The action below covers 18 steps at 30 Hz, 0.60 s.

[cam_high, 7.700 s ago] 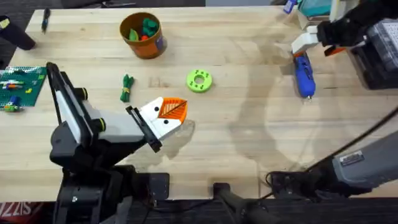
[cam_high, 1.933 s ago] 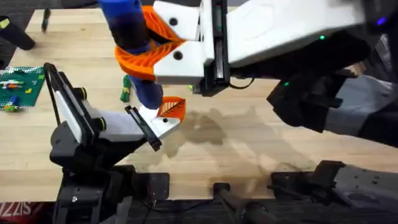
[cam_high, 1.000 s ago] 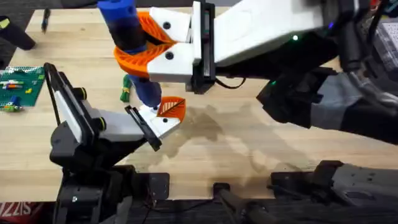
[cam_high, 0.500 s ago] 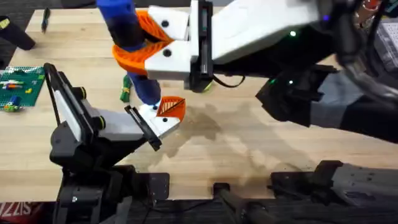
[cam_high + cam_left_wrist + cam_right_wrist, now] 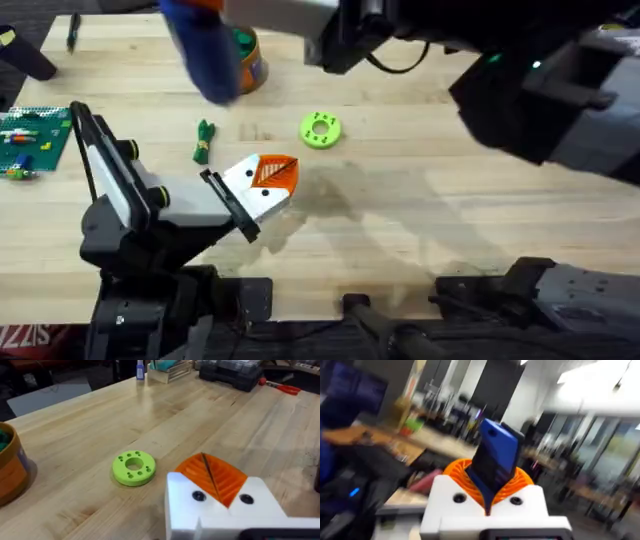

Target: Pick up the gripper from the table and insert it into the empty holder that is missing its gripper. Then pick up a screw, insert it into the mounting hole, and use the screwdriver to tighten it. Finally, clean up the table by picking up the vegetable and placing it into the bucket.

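Note:
My right gripper [image 5: 487, 491] is shut on the blue screwdriver [image 5: 495, 457], which stands up between its orange pads. From overhead the screwdriver [image 5: 205, 55] is a blurred blue shape high over the table's far left, in front of the orange bucket [image 5: 250, 68]. My left gripper [image 5: 268, 180] rests low near the table's middle, and its white fingers [image 5: 220, 505] press their orange pads together with nothing between them. The dark-green vegetable [image 5: 204, 140] lies just beyond the left gripper, to its left. The loose gripper, the empty holder and the screw are out of view.
A bright green disc [image 5: 320, 129] with holes lies right of the vegetable and appears again as the disc [image 5: 133, 467] close ahead of the left fingers. A green brick plate [image 5: 35, 138] sits at the left edge. The raised right arm [image 5: 520, 90] spans the upper right.
The right arm has lifted the screwdriver up and away from the left gripper's fingers, toward the far left. The disc and the vegetable are uncovered. The left arm has stayed put.

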### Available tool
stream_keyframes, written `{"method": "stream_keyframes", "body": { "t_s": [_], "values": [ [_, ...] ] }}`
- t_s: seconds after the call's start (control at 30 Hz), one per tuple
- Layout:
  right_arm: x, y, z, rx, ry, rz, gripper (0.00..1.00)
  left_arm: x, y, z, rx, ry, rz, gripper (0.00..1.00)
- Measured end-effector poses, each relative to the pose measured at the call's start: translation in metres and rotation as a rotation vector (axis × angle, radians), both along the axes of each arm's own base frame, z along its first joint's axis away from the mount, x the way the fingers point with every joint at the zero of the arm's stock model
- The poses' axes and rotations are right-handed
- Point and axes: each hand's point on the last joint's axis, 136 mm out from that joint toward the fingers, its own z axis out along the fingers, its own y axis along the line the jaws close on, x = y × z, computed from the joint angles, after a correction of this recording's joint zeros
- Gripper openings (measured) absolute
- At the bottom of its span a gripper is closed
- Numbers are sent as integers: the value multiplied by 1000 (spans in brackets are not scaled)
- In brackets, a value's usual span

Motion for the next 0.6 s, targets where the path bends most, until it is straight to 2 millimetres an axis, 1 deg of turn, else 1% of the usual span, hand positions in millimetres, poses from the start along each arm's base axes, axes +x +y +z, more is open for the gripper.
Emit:
{"method": "stream_keyframes", "body": {
  "t_s": [0.07, 0.17, 0.2, 0.27, 0.3, 0.4, 0.43, 0.53, 0.6],
  "values": [
    [11, 4, -24, -110, 57, -6, 11, 0, 0, 0, 0, 0, 0, 6],
    [35, 2, -76, -296, 160, -55, 11, 0, 0, 0, 0, 1, 0, 6],
    [45, -3, -96, -360, 192, -81, 11, 0, 0, 0, 0, 0, 0, 6],
    [62, -16, -128, -460, 239, -139, 11, 0, 0, 0, 0, 0, 0, 6],
    [73, -25, -143, -509, 257, -182, 11, 0, 0, 0, 0, 0, 0, 6],
    [104, -56, -173, -617, 249, -326, 11, 0, 0, 0, 0, 0, 0, 6],
    [113, -65, -179, -642, 228, -374, 11, 0, 0, 0, 0, 0, 0, 6],
    [146, -93, -195, -728, 114, -531, 11, 0, 0, 0, 0, 0, 0, 6],
    [165, -107, -208, -800, 24, -615, 11, 0, 0, 0, 0, 0, 0, 6]
  ]
}}
